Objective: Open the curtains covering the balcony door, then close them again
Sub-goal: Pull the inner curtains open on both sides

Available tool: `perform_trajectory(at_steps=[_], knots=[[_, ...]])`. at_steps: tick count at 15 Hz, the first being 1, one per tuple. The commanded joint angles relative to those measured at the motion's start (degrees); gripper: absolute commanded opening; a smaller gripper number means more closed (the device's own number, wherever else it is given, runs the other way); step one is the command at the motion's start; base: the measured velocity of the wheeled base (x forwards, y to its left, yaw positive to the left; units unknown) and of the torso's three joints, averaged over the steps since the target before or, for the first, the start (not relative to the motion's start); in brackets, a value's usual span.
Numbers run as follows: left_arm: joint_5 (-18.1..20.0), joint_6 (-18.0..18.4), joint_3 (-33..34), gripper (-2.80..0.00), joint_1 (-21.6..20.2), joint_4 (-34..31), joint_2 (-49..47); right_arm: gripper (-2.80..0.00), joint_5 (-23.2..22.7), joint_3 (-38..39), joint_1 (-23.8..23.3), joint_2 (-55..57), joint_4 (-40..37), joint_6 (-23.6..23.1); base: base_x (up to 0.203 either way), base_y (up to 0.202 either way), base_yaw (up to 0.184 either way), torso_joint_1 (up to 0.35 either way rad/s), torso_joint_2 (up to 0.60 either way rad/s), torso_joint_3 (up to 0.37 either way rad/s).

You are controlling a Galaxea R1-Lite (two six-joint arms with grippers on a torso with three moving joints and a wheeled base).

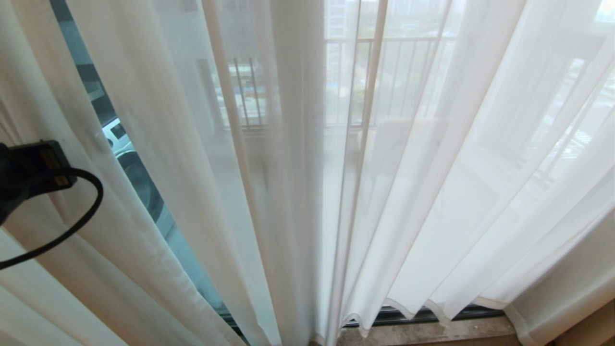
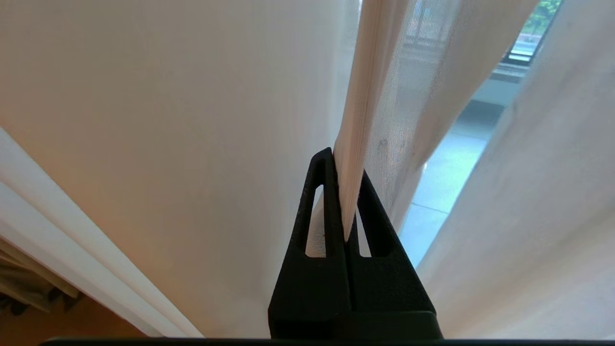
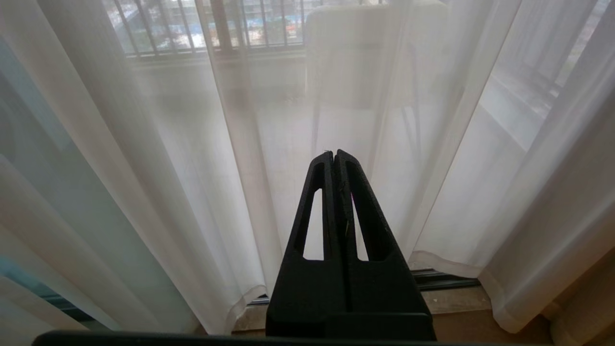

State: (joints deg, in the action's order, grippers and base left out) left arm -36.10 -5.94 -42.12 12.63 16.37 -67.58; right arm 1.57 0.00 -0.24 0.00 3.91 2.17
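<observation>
Sheer white curtains (image 1: 298, 192) hang in soft folds across the whole head view. Between two panels on the left a narrow gap opens onto the glass of the balcony door (image 1: 180, 242). The door's dark floor track (image 1: 423, 315) peeks out under the hems. My left arm's wrist (image 1: 33, 168) sits at the far left, against the fabric. In the left wrist view my left gripper (image 2: 343, 166) is shut on the folded hemmed edge of a curtain (image 2: 367, 86). My right gripper (image 3: 335, 154) is shut and empty, low, pointing at the curtains (image 3: 192, 168) without touching them.
A stone sill (image 1: 432, 331) runs under the track. A thicker beige drape (image 1: 567, 298) hangs at the lower right. Behind the fabric show a balcony railing (image 1: 384, 72) and a white stand (image 3: 365, 57). A washing machine (image 1: 129, 163) shows through the gap.
</observation>
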Motion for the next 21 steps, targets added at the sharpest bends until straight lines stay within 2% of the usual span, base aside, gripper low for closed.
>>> perform_trajectory(at_steps=[1,4,8,15,21], knots=[[-0.2,-0.4,0.3,-2.8,-0.5,0.2,0.2,-2.8,0.0,0.0,0.0,0.0,0.0,0.0,0.0,0.0,0.0,0.0,0.0,0.0],[-0.1,-0.8,0.3,-2.8,-0.9,0.2,0.3,-2.8,0.0,0.0,0.0,0.0,0.0,0.0,0.0,0.0,0.0,0.0,0.0,0.0],[0.6,-0.6,-0.1,-2.8,-3.5,0.2,1.0,-2.8,0.0,0.0,0.0,0.0,0.0,0.0,0.0,0.0,0.0,0.0,0.0,0.0],[0.8,-0.3,0.5,-2.8,-3.5,0.0,2.4,-2.8,0.0,0.0,0.0,0.0,0.0,0.0,0.0,0.0,0.0,0.0,0.0,0.0],[0.8,0.5,4.2,-2.8,-3.1,0.1,4.6,-2.8,0.0,0.0,0.0,0.0,0.0,0.0,0.0,0.0,0.0,0.0,0.0,0.0]])
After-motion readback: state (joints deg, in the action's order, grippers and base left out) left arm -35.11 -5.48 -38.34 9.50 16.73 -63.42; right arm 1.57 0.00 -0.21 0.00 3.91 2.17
